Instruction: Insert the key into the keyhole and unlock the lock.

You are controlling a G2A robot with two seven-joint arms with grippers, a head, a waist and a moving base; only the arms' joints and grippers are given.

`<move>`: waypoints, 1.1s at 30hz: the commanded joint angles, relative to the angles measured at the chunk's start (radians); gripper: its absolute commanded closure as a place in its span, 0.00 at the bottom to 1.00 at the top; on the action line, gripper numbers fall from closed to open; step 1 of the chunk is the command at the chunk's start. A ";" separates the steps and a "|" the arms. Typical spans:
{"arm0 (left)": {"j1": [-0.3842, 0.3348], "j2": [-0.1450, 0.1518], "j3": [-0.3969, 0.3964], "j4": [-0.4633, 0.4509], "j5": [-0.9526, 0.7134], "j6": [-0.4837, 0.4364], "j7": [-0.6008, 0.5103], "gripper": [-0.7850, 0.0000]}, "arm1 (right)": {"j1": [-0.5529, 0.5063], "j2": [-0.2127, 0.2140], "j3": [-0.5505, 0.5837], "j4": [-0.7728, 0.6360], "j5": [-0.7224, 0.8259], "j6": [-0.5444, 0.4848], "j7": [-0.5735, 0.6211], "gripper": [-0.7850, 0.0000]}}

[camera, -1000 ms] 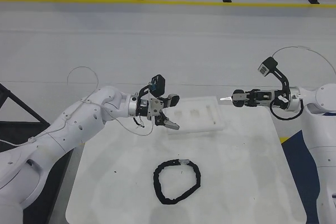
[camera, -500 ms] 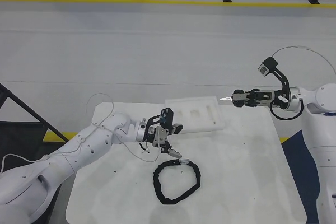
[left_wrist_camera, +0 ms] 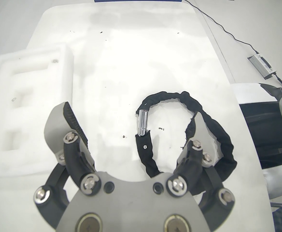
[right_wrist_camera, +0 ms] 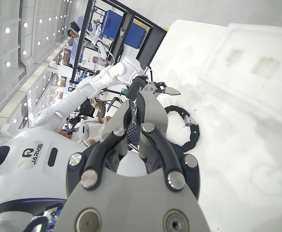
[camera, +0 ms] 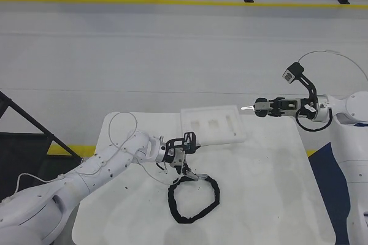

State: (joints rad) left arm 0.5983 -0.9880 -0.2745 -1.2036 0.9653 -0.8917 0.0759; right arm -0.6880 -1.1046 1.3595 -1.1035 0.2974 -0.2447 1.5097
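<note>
A black fabric-covered chain lock (camera: 196, 212) lies in a loop on the white table (camera: 276, 184). Its silver lock cylinder (left_wrist_camera: 142, 121) sits at the loop's end nearest the foam tray. My left gripper (camera: 186, 162) hangs low just beside that end, open, and the cylinder shows between its fingers (left_wrist_camera: 66, 119) without touching them. My right gripper (camera: 245, 109) is held in the air over the foam tray's far right corner, pads pressed together. A silver key sits between the pads (right_wrist_camera: 141, 102). The chain lock (right_wrist_camera: 194, 134) lies far beyond it.
A white foam tray (camera: 230, 139) with several rectangular recesses rests at the table's back edge, next to the left gripper. A dark frame (camera: 12, 113) stands off the table's left side.
The left arm swung down and toward the table's middle, from beside the foam tray to the chain lock's cylinder end, gripper still open. The right arm has not moved.
</note>
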 commanded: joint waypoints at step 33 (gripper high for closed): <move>0.164 0.003 -0.030 -0.013 0.315 0.212 0.175 0.00 | 0.000 0.000 0.000 0.000 0.000 0.000 0.000 1.00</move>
State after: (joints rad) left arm 0.7583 -0.9831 -0.3048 -1.2216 1.2696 -0.6744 0.2372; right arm -0.6880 -1.1046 1.3595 -1.1035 0.2974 -0.2447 1.5097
